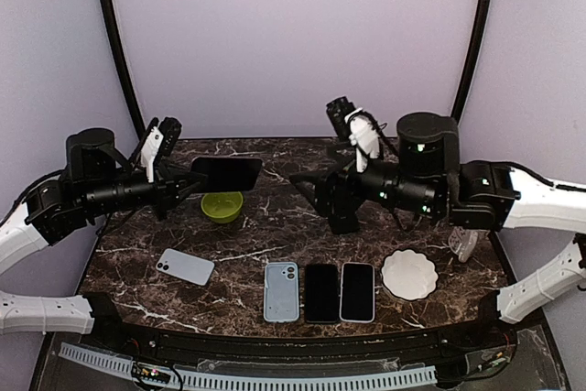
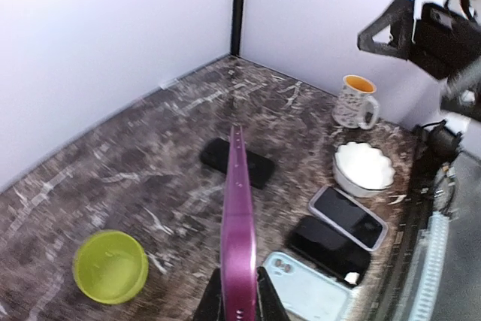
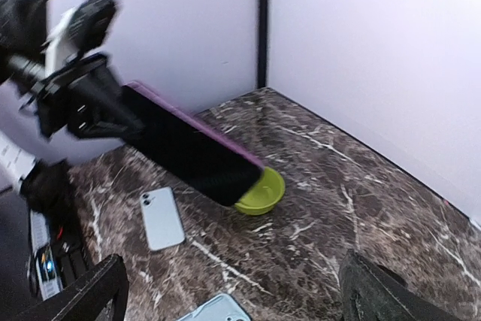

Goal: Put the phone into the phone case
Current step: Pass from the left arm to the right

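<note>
My left fingers are clamped tight on one purple-edged phone, held in the air. My right fingers gape wide and empty just past its tip. Below, on the tabletop, are one green bowl, two pale blue cases and three dark phones.

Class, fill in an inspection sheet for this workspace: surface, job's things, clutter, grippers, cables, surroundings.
Surface: dark marbled table; no spills seen.
Job's things: phone held in the air, purple rim around its dark face, perhaps already cased.
Clutter: blue case, black phone and grey phone in a row; blue phone and another black phone apart; bowl; dish; mug.
Grippers: left gripper shut on the phone; right gripper wide open, empty.
Cables: dark lead at the table's front edge.
Surroundings: plain lilac walls, black post.
</note>
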Controlling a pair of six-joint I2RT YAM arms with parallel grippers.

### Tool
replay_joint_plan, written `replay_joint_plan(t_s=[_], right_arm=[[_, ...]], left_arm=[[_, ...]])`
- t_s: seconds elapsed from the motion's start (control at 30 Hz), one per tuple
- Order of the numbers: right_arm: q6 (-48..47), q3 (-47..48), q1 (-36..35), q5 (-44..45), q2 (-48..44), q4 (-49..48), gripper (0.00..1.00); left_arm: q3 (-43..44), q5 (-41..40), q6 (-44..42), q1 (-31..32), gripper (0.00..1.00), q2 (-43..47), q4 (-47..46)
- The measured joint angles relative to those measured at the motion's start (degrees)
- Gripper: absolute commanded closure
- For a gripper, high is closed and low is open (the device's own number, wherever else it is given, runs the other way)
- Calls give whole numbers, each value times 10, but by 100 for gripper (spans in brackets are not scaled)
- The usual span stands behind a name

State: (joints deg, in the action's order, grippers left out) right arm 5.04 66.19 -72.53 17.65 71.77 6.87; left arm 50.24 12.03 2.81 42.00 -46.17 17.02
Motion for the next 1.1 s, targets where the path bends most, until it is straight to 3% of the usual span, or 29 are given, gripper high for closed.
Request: replay_joint_plan(t_s=[0.13,0.3,0.43,0.63,0.8,0.97,1.03,1.1], right_arm=[[128,29,73,36,-3,38,3],[217,93,106,49,33,95,3],[254,126,137,30,42,112,3],[267,96,198,-63,16,74,4],[271,93,207,-144,26,32,8],[292,113,207,-221,91,-17,4],[294,110,207,-243,105,-34,2],[295,97,207,-257,100,-55,1]], left_arm=[[1,-134,-130,60,100,-29,-86],[-15,-270,-342,130,100,-108,-276],[-58,-330,-521,156,100,-167,-452],[-101,-384,-762,169,100,-274,-721],[-104,-406,-902,172,100,-358,-908],[-91,-434,-946,174,100,-413,-992],[-82,-457,-902,175,100,-407,-980],[-61,-477,-775,175,100,-369,-896]])
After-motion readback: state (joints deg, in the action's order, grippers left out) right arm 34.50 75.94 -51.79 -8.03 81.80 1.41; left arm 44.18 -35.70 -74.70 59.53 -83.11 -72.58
